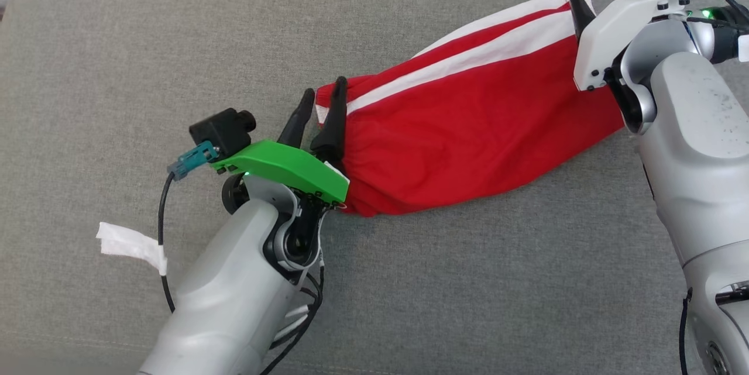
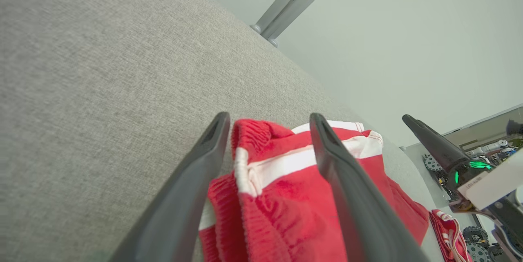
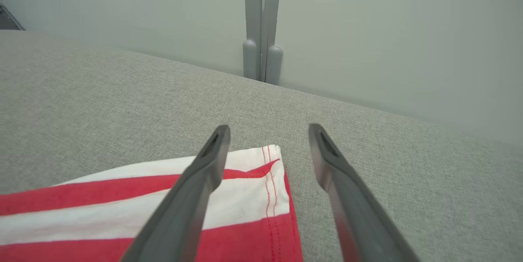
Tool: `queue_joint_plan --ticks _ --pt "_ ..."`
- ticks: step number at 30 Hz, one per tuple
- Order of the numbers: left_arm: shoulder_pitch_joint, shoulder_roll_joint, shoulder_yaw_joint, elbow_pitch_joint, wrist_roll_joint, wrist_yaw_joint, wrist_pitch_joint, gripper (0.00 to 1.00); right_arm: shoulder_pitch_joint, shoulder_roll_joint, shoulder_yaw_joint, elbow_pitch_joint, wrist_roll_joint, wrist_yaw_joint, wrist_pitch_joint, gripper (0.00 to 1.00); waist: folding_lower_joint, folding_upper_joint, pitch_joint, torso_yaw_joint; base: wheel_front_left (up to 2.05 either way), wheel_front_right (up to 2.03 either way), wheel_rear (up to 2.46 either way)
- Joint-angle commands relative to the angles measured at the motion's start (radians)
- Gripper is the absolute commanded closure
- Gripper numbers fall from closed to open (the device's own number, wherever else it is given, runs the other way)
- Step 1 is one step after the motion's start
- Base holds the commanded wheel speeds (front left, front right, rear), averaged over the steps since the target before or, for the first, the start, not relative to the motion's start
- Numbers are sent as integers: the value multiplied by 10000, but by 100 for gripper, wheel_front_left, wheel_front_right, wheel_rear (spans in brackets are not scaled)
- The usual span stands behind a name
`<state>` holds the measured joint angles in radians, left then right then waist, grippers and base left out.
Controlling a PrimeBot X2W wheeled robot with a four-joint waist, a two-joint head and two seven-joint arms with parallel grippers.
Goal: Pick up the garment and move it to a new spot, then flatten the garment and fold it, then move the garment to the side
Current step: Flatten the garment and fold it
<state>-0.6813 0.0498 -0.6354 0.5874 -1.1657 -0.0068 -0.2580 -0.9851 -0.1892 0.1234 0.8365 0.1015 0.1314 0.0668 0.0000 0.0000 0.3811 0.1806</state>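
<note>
1. Red shorts (image 1: 468,129) with white side stripes lie flat on a grey woven fabric surface (image 1: 175,41), between my two arms in the head view.
2. That surface spreads well past the shorts on every side. A faint seam crosses it near its close edge.
3. Behind its far edge stands a plain pale wall (image 3: 388,29), and a pair of grey metal posts (image 3: 261,16) with rounded ends rises against the wall.
4. Off to the side in the left wrist view I can see some toothed wheels (image 2: 431,163) and other small hardware. It is too cluttered to name further.
5. The long axis of the shorts runs on a slant from near my left side to farther out on my right side.
6. The ribbed waistband (image 2: 253,139) is the end toward my left, and the stitched hem (image 3: 271,180) is the end toward my right.
7. Both white stripes run along the length of the shorts, close to the far edge.
8. My left fingers (image 1: 325,87) are spread apart on either side of the bunched waistband corner, without pinching it.
9. My right fingers (image 3: 269,127) are also spread. One hangs over the white hem corner and the other over bare grey fabric, gripping nothing.
10. A strip of white tape (image 1: 131,246) is wrapped round the black cable beside my left forearm.
</note>
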Motion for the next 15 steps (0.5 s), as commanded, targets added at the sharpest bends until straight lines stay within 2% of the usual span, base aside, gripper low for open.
queue_joint_plan --ticks 1,6,15 --pt "5 45 216 4 309 -108 -78 0 -82 33 -69 106 159 -17 -98 0 0 0 -262 -44 0 0 0" --pt "779 218 1632 -688 2100 -180 -62 0 123 81 -177 487 822 -16 223 0 0 0 -816 -82 0 0 0" --pt "2765 183 3732 -2714 5605 -811 -54 0 708 -320 -227 969 1611 -16 1162 0 0 0 -1355 63 0 0 0"
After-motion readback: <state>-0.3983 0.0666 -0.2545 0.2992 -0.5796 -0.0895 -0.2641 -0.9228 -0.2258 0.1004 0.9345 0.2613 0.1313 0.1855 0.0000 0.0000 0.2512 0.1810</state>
